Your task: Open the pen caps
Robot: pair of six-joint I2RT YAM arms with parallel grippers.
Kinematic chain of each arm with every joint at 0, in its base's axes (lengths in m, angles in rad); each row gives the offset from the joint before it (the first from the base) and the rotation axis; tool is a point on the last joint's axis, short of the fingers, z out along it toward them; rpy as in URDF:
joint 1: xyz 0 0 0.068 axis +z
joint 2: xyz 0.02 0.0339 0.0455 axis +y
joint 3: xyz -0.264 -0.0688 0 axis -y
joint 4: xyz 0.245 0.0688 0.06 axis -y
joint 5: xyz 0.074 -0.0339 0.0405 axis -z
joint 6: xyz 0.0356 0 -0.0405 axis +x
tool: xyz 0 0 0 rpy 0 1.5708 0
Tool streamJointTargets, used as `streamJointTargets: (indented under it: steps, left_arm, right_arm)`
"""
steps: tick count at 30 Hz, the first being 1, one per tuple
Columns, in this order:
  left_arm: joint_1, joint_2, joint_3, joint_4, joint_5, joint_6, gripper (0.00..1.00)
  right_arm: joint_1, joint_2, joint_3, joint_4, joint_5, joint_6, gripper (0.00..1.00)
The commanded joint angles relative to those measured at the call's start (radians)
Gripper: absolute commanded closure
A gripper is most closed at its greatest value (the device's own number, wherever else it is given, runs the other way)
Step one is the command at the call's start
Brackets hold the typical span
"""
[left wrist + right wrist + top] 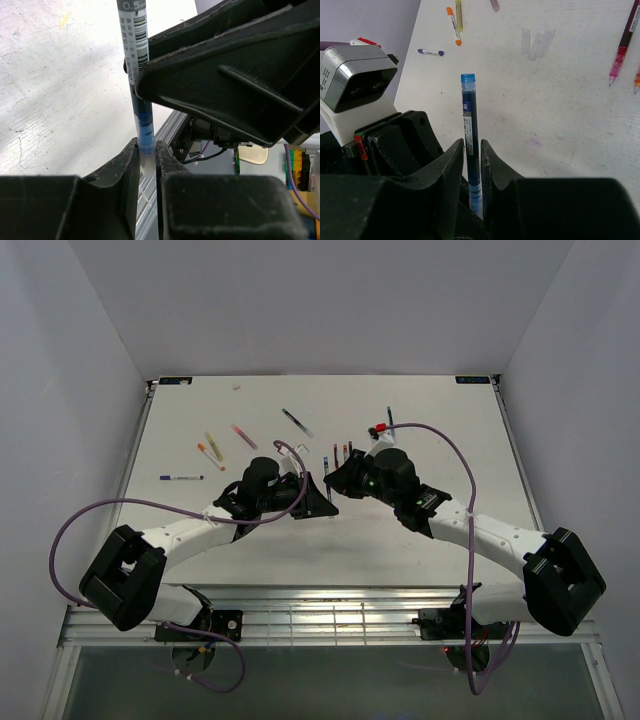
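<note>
One blue pen [468,125] is held up over the middle of the table [350,540] by the left claw. The left claw [146,150] is closed on the clear and blue end [144,127], which is thought to be the cap. The right claw [471,146] is slightly open around the pen's body, just beside the left claw. The rest of the pen sticks out free. A pink pen [244,436] and an orange pen [210,455] are laid at the far left, well apart.

The cap is not yet off. If the claws are pulled apart crookedly, the pen could be bent or snapped. If it is not squeezed enough, it could be dragged through the fingers and the cap left on. If the cap pops off fast, the pen could be dropped.
</note>
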Motion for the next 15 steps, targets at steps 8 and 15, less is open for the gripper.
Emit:
streamJointTargets:
  steps: [8,15]
  left_arm:
    - [-0.005,-0.021,0.009,-0.040,-0.033,0.053,1.00]
    - [-0.005,-0.025,0.022,-0.072,-0.049,0.073,1.00]
  right_arm:
    - [0.008,0.045,0.035,-0.030,-0.060,-0.068,0.68]
    - [0.009,0.084,0.046,-0.021,-0.081,-0.070,0.79]
